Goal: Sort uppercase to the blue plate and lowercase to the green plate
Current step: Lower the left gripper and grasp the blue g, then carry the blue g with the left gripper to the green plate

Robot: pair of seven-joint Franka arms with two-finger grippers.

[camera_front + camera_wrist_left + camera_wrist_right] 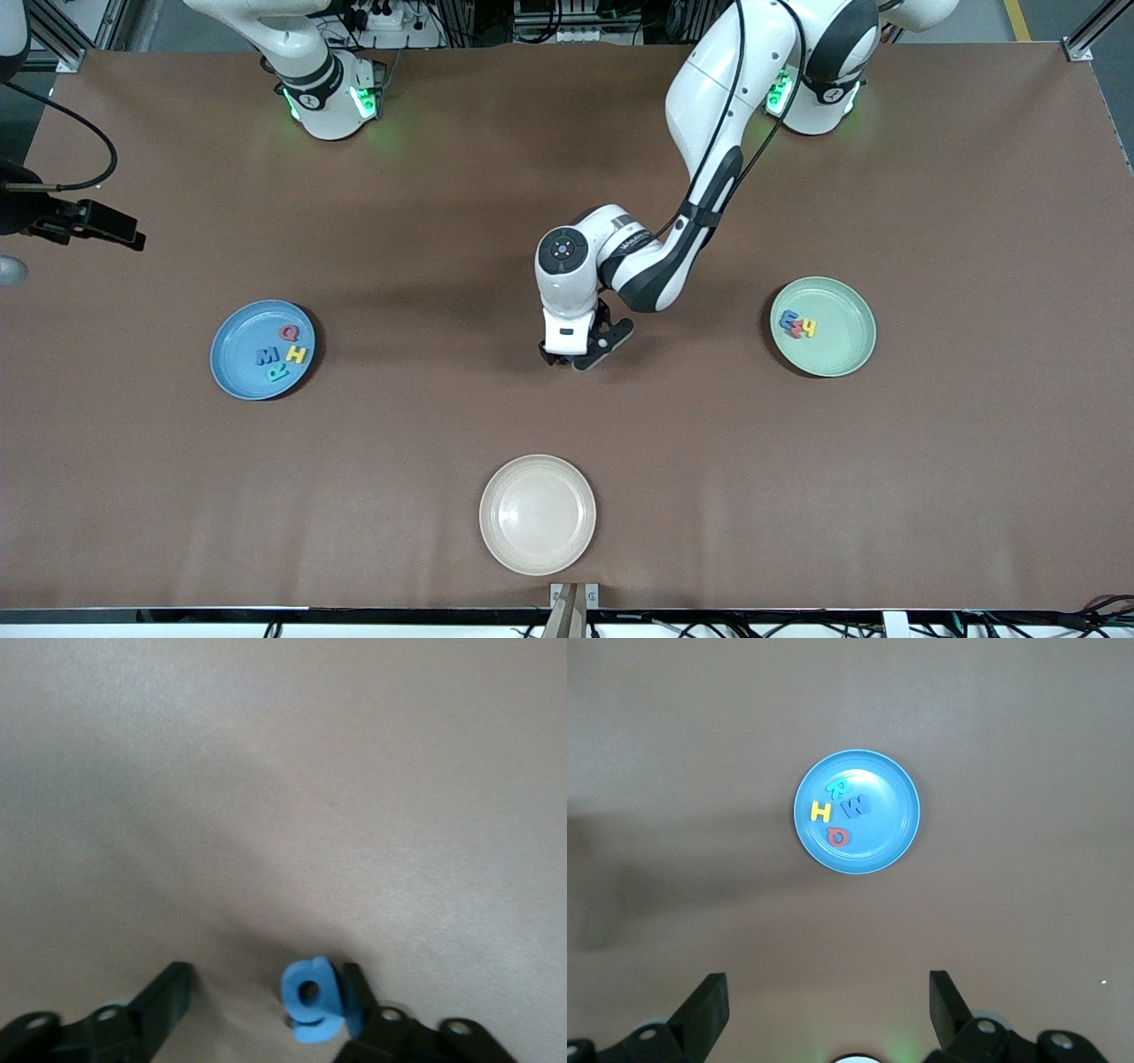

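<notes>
a plain brown table (930, 496) fills the view, with metal framing and cables along its edges. the round sky-blue plate (232, 363) holds four foam capitals. mid-table, the left gripper (266, 1005) stands low, jaws apart; the small blue foam g (312, 999) lies flat against one finger, partly hidden. the right gripper (828, 1001) waits spread wide over the blue plate.

Four capitals (285, 351) on blue plate (239, 368); three small letters (798, 327) on green plate (846, 350); blue g (311, 999) mid-table.
</notes>
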